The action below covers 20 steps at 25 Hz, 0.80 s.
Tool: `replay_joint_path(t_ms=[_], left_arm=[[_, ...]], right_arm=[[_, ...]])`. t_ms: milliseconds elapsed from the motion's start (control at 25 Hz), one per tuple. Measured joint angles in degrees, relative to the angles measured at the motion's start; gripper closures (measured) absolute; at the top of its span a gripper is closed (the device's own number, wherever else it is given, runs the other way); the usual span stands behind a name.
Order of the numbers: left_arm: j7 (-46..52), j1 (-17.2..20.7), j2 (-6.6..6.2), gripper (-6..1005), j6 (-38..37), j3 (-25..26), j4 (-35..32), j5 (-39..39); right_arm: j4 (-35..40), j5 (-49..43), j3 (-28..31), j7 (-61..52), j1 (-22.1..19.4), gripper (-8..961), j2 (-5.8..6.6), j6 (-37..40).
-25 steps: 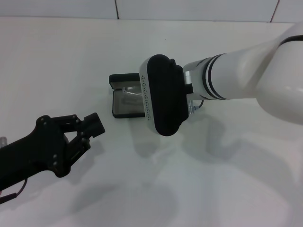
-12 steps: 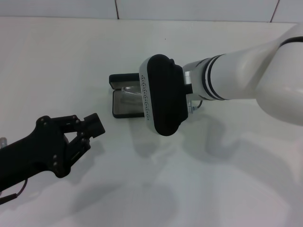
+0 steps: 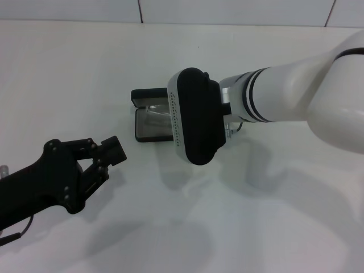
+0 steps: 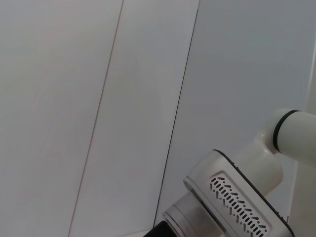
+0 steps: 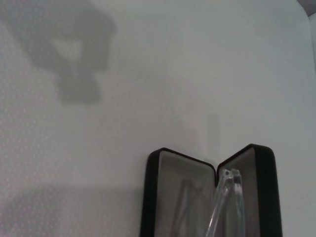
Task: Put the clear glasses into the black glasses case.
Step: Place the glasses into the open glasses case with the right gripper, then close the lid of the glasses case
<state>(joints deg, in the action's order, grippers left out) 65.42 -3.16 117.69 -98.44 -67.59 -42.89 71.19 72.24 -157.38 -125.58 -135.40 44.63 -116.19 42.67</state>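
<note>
The black glasses case (image 3: 147, 129) lies open at the middle of the table, its lid (image 3: 147, 95) standing behind the grey-lined tray. The clear glasses (image 3: 154, 112) show partly in the opening, over the tray. My right arm's wrist housing (image 3: 193, 116) hangs directly over the right part of the case and hides the right gripper. In the right wrist view the open black glasses case (image 5: 165, 197) is seen end-on, with the clear glasses (image 5: 224, 197) just above the hinge line. The left gripper (image 3: 111, 151) is shut and empty, low left of the case.
White tabletop (image 3: 273, 216) all around, with a tiled wall edge (image 3: 227, 11) at the back. The left wrist view shows only wall panels and the right arm's housing (image 4: 237, 202).
My right wrist has hardly moved over the case. The left arm has stayed still.
</note>
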Motion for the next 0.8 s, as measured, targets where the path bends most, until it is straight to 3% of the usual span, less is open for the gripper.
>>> replay_joint_path(t_ms=[800], left_arm=[[0.0,-0.2,0.08,762,0.2,0.0,0.1,0.0]], right_arm=[[-0.1,0.0,-0.5,-0.5,-0.4,843,0.00,-2.1]])
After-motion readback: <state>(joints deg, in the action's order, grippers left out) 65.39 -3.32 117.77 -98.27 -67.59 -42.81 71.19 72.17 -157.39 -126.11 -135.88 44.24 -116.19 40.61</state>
